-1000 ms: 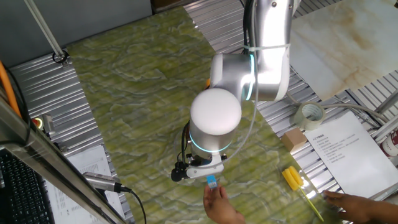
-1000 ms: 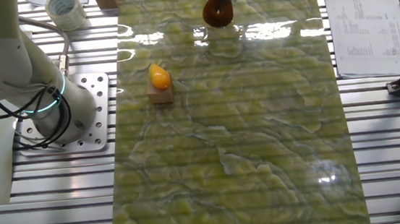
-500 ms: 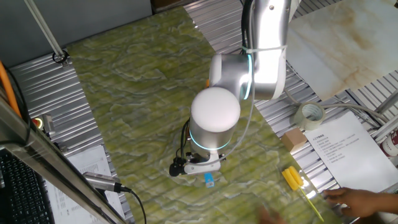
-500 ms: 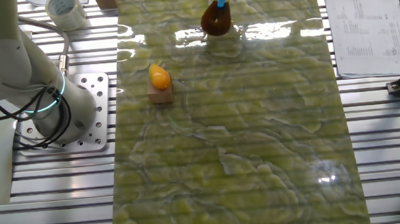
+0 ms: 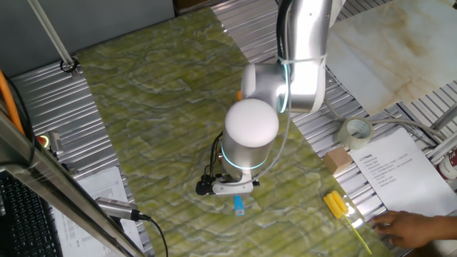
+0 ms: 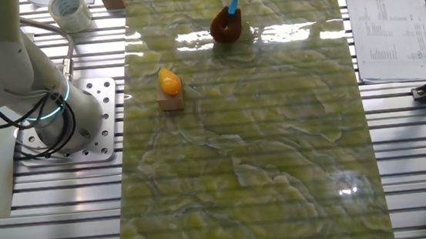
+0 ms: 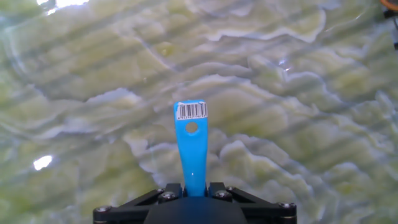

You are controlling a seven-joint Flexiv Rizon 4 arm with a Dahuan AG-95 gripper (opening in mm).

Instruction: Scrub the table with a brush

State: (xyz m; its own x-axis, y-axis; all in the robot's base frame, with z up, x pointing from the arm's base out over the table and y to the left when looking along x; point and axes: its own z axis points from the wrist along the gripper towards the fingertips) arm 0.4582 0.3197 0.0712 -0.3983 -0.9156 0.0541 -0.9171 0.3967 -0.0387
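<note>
The brush has a light-blue handle (image 7: 190,146) with a barcode sticker at its end, and it sticks out from my gripper (image 7: 194,190), which is shut on it. In one fixed view the handle's end (image 5: 239,205) shows just below the gripper (image 5: 230,187), and the arm hides the bristles. In the other fixed view the reddish-brown bristles (image 6: 226,27) press on the green-yellow marbled table (image 6: 262,154) near its far edge, with the handle tilted up and right.
A yellow tool (image 5: 335,203) lies near the table's corner, apart from a small wooden block (image 6: 170,100). A tape roll (image 5: 355,133) and printed sheets (image 5: 389,171) sit on the ribbed metal. A person's hand (image 5: 410,228) rests at the lower right. The robot base (image 6: 50,110) stands beside the table.
The bristles have come down toward the table, a little to the left, with the handle tilting more. The person's hand that was by the handle's end has pulled away to the right.
</note>
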